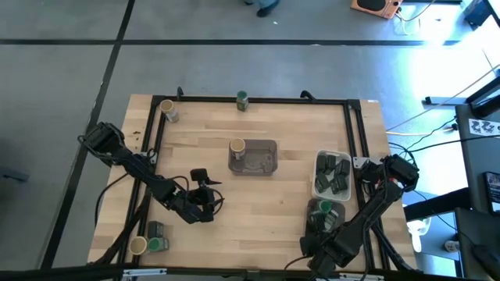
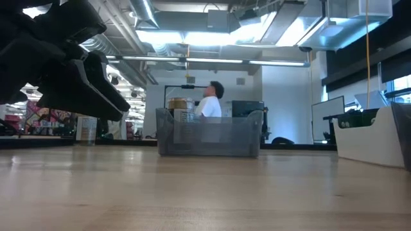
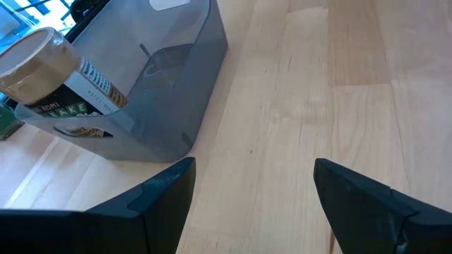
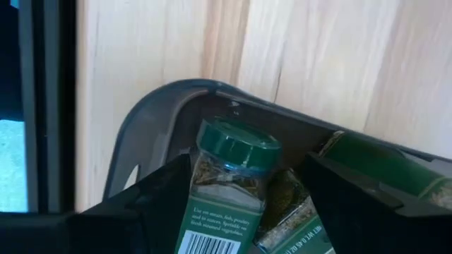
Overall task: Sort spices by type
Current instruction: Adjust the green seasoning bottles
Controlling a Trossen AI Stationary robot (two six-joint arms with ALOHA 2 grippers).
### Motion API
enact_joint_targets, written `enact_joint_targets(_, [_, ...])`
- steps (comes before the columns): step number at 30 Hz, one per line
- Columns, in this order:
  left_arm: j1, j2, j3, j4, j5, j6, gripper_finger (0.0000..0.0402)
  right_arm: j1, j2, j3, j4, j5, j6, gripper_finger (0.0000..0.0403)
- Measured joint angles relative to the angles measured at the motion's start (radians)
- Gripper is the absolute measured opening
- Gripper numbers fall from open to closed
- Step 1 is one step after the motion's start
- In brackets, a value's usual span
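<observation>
Pale wooden bench (image 1: 258, 195), clear grey plastic tray (image 1: 254, 158) mid-board holding a tan-lidded round jar (image 1: 237, 146). Left gripper (image 1: 205, 191) near it, jaws open, empty. Right gripper (image 1: 322, 221) over dark tray (image 4: 152, 116) of green-lidded jars (image 4: 233, 159), jaws spread.

One jar (image 1: 237, 146) stands in the centre tray (image 1: 262, 165); tins (image 1: 333, 173) fill another

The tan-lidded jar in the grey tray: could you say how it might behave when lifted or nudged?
The tan-lidded jar stands upright in the grey tray, so a nudge may slide it. Its round body looks apt to roll if laid flat. It probably feels rigid and light.
</observation>
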Motion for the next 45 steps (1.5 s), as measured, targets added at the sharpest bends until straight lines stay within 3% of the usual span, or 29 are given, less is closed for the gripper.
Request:
enact_joint_targets(7, [0.000, 0.000, 0.000, 0.000, 0.000, 0.000, 0.0285, 0.000, 0.004, 0.008, -0.022, 0.014, -0.006, 0.0275])
enact_joint_targets(13, [0.000, 0.000, 0.000, 0.000, 0.000, 0.000, 0.0285, -0.002, 0.009, 0.096, -0.103, 0.012, 0.088, 0.0275])
enact_joint_targets(22, [-0.001, 0.000, 0.000, 0.000, 0.000, -0.001, 0.0285, 0.000, 0.006, 0.222, -0.423, -0.065, 0.219, 0.0275])
enact_joint_targets(32, [-0.002, 0.000, 0.000, 0.000, 0.000, -0.001, 0.0285, 0.048, 0.005, 0.103, -0.443, -0.073, 0.200, 0.0275])
enact_joint_targets(45, [-0.002, 0.000, 0.000, 0.000, 0.000, -0.001, 0.0285, 0.117, 0.005, -0.011, -0.361, 0.084, 0.072, 0.0275])
